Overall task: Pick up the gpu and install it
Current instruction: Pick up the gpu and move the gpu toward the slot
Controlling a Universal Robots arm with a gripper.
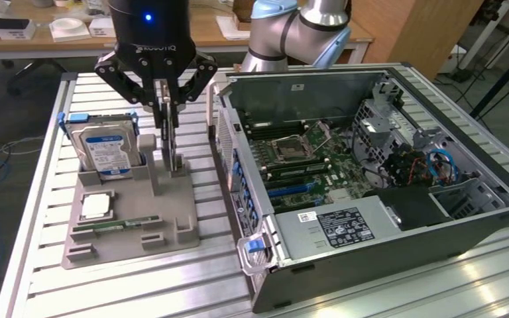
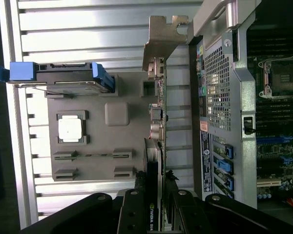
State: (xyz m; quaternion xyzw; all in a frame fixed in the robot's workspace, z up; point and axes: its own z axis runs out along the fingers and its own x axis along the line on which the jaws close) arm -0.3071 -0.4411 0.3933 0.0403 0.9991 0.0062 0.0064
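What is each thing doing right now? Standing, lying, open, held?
gripper: shut on the graphics card
graphics card: upright on edge, at the tray stand
hard drive: standing upright in the tray
chip: lying flat in the tray
memory stick: lying flat in the tray
computer case: on its side, open

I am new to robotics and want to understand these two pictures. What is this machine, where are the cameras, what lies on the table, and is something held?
It is one robot arm with a black gripper. One picture looks from outside; the other from a camera on the wrist. On the slatted metal table stand an open computer case and a grey holder with a hard drive, a processor chip and a memory stick. The gripper is closed on the gpu, a thin card standing upright.
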